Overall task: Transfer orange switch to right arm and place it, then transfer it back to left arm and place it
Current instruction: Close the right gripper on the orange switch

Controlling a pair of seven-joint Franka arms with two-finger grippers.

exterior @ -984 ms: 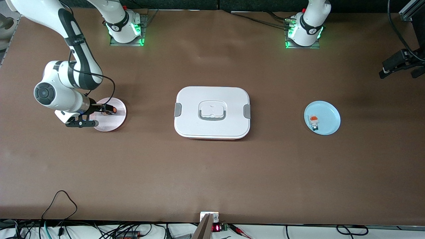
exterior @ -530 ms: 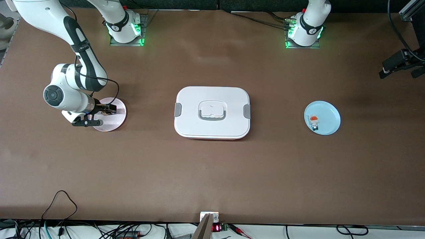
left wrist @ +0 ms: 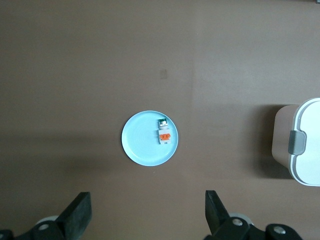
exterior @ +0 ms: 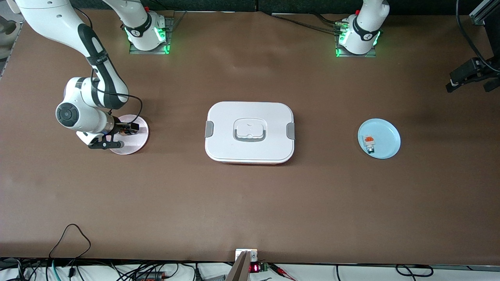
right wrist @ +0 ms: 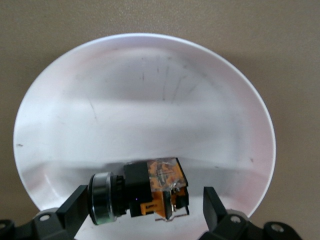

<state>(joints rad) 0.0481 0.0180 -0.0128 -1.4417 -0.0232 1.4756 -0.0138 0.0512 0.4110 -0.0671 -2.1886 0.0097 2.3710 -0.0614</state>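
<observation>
The orange switch (right wrist: 140,192) lies on its side on a pale pink plate (right wrist: 145,100), showing a black body, a silver ring and an orange end. My right gripper (right wrist: 145,202) is open and low over the plate, with one finger (right wrist: 75,205) on each side of the switch and small gaps between. In the front view the right gripper (exterior: 127,128) is over the pink plate (exterior: 136,141) and hides most of the switch. The white box (exterior: 250,132) stands at the table's middle. My left gripper (left wrist: 147,212) is open, empty and high over the table; it shows at the right edge of the front view.
A light blue plate (exterior: 386,150) toward the left arm's end holds a small white-grey block with an orange top (exterior: 369,141). Both show in the left wrist view, the plate (left wrist: 142,145) and the block (left wrist: 164,135), along with the box's edge (left wrist: 302,145). My black left gripper is held high at that end.
My right arm's wrist has moved toward the pink plate. The gripper now covers the switch, whose orange end showed a second ago. The box and the blue plate have not moved.
</observation>
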